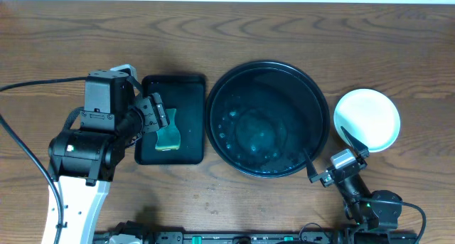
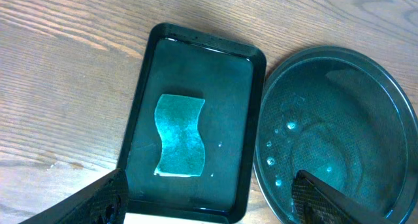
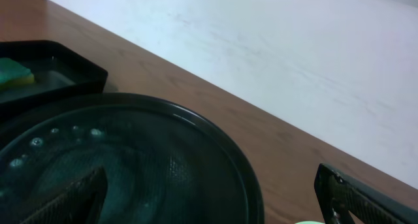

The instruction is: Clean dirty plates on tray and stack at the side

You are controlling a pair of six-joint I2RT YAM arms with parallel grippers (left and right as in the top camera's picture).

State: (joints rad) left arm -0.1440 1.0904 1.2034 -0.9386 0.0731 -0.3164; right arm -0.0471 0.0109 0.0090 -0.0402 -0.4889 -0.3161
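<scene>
The round black tray (image 1: 266, 73) sits mid-table, wet and with no plate on it; it also shows in the left wrist view (image 2: 339, 74) and the right wrist view (image 3: 196, 129). A white plate (image 1: 367, 119) lies on the table right of the tray; I cannot tell whether others lie under it. A pale green plate edge (image 3: 307, 221) peeks in at the bottom of the right wrist view. My right gripper (image 1: 325, 142) (image 3: 212, 204) is open and empty, straddling the tray's right rim beside the plate. My left gripper (image 1: 165, 118) (image 2: 209, 204) is open and empty.
A rectangular black tray (image 1: 153, 87) (image 2: 196, 38) stands left of the round tray, holding a little water and a green sponge (image 1: 168, 136) (image 2: 179, 144) (image 3: 13, 70). My left gripper hovers over it. The table's far edge meets a white wall (image 3: 294, 54).
</scene>
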